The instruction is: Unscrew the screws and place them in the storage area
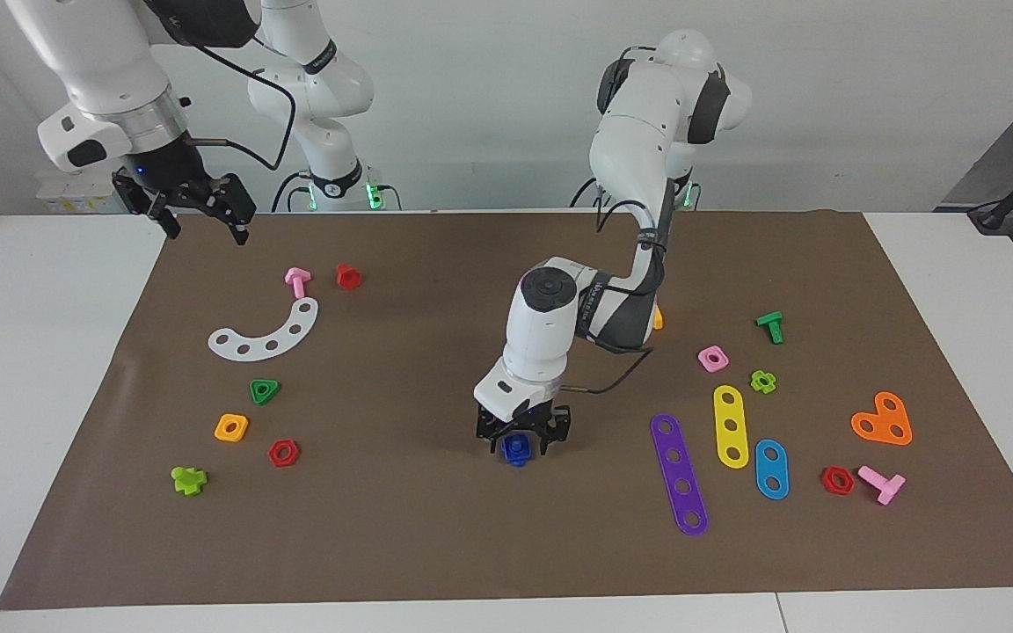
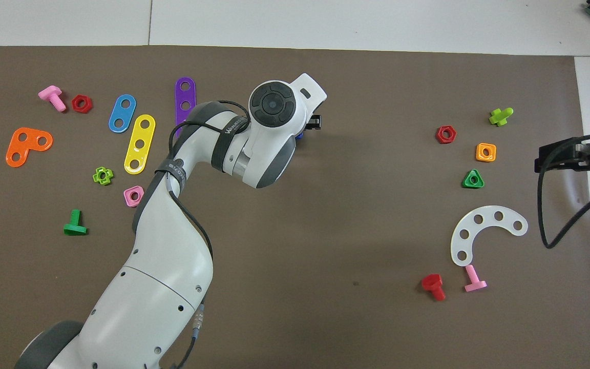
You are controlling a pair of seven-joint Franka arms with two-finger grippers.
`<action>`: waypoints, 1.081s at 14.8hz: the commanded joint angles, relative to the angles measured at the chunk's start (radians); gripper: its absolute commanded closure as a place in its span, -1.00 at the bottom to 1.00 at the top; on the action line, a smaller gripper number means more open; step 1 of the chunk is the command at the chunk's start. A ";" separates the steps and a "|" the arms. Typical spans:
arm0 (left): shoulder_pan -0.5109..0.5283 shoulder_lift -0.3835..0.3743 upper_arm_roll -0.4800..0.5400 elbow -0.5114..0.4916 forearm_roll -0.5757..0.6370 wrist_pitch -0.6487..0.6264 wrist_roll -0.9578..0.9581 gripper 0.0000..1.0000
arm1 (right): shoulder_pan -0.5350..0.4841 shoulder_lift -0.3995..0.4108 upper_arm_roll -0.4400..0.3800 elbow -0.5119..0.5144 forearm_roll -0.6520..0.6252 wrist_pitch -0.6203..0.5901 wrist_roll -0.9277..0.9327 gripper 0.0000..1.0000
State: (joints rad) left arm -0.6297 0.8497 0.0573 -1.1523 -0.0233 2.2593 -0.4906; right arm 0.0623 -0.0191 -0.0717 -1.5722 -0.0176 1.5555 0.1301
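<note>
Blue screw [image 1: 515, 449] stands mid-mat between the left gripper [image 1: 520, 437] fingers, seemingly not yet clamped; grasping comes next. Right gripper [image 1: 199, 211] waits open above the mat's edge.

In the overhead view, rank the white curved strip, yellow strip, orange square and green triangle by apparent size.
1. white curved strip
2. yellow strip
3. orange square and green triangle: look alike, not ranked.
</note>
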 commanded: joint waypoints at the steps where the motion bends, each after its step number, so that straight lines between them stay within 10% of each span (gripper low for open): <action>1: -0.013 0.008 0.013 -0.014 0.025 0.026 -0.025 -0.69 | -0.006 -0.024 0.006 -0.029 0.001 0.015 0.009 -1.00; 16: -0.013 0.011 0.013 -0.014 0.040 0.009 -0.037 -0.11 | -0.006 -0.024 0.006 -0.029 0.001 0.015 0.009 -1.00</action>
State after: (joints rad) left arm -0.6301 0.8613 0.0572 -1.1582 -0.0075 2.2633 -0.5043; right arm 0.0623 -0.0191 -0.0717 -1.5722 -0.0176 1.5555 0.1301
